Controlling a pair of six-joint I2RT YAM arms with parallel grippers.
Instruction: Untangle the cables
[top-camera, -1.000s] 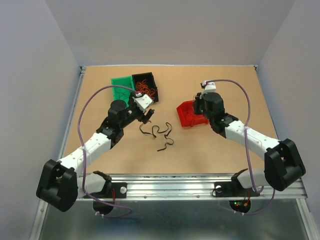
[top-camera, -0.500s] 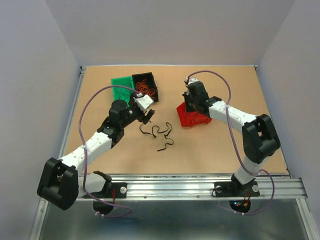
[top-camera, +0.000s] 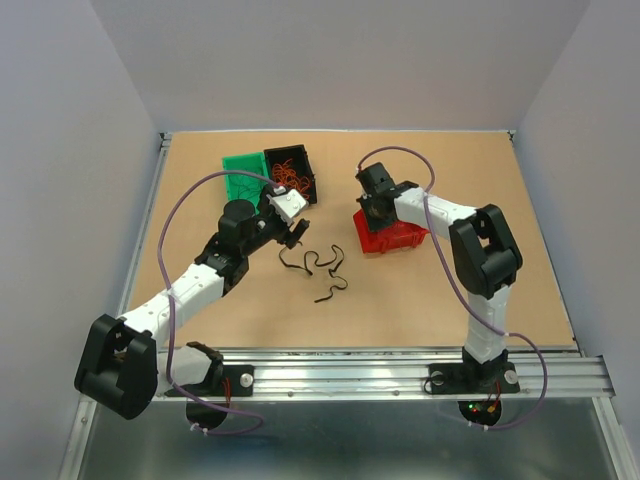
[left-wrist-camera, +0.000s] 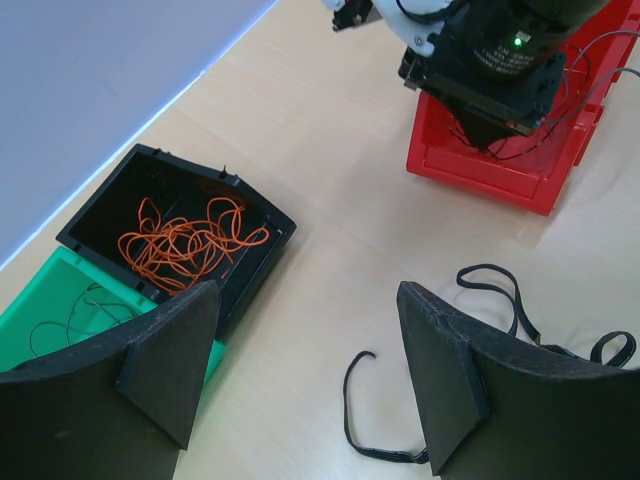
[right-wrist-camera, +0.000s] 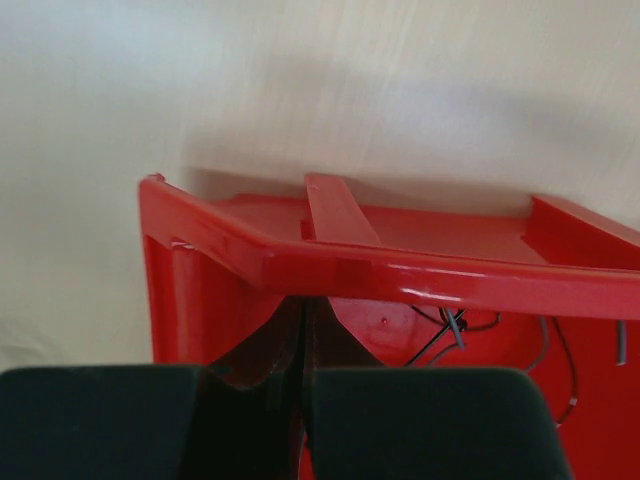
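Black cables (top-camera: 318, 268) on table (top-camera: 450, 300), left claw (top-camera: 293, 237) beside them, right claw (top-camera: 369, 208) at red bin (top-camera: 392, 238)

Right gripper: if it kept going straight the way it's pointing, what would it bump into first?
The red bin. The right gripper points at it from close by, so it would likely hit the rim or the wall just behind; depth is unclear.

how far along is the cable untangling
Done: orange cables sit in the black bin, thin ones in the green bin and red bin. In hand: the right gripper, shut, points into the red bin; the left gripper hovers open. Left: black cables lie loose on the table.
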